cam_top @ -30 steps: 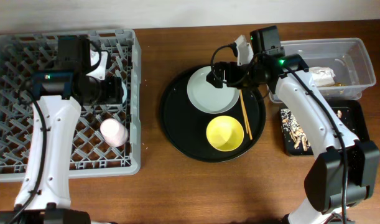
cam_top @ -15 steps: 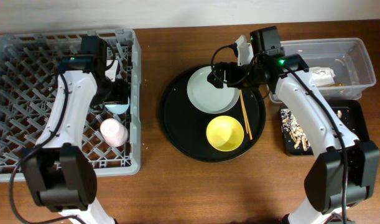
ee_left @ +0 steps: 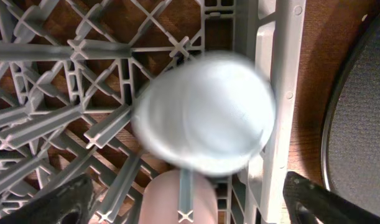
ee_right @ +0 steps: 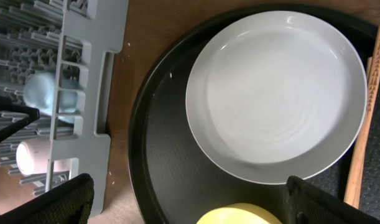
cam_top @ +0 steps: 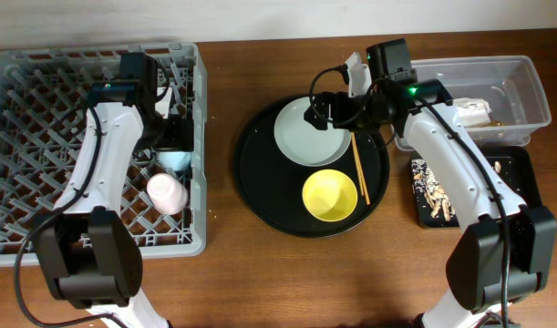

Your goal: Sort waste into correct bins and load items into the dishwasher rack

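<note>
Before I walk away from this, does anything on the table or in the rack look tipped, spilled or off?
Nothing looks spilled or broken. In the dishwasher rack, the pink cup appears to stand upside down among the pegs, and the light-blue cup beside it is too blurred to judge.

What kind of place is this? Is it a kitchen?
Probably a dish-clearing practice table, not a whole kitchen: a dishwasher rack holding a pink cup, a plate and yellow bowl on a round tray, and a black tray of food scraps.
</note>
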You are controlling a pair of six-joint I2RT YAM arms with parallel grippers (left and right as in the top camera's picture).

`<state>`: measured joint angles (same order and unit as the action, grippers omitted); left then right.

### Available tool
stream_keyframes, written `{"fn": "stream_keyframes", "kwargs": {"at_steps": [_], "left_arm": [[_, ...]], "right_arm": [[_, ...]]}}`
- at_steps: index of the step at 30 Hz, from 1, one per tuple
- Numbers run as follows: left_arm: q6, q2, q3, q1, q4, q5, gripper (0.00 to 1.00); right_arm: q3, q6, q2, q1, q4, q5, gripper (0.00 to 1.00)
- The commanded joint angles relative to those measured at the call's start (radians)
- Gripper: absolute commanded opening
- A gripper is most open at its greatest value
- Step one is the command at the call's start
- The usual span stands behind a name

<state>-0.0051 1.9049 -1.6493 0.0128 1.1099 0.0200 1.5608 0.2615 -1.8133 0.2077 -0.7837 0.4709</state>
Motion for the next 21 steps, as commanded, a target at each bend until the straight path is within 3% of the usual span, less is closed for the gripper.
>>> {"fn": "stream_keyframes", "kwargs": {"at_steps": [1,7,15,21], "left_arm": [[-0.002,0.010,-0.008,-0.001,-0.002,0.011,0.99],[-0.002,0.010,-0.053,0.000,0.001,-0.029,0.99],[-0.002,0.008,-0.270,0.021,0.074,-0.378,0.99],[-0.002,0.009,-0.266,0.150,0.076,-0.380,0.99]], "right_arm": [[-0.010,-0.003,-0.013,0.005,-0.002,-0.016,0.99],[-0.010,0.002,-0.013,0.005,0.002,-0.039,0.98],[-0.010,0.008,-0.012,0.003,-0.049,-0.071,0.98],[-0.008,0.062,0.035,-0.054,-0.123,-0.097,0.99]]}}
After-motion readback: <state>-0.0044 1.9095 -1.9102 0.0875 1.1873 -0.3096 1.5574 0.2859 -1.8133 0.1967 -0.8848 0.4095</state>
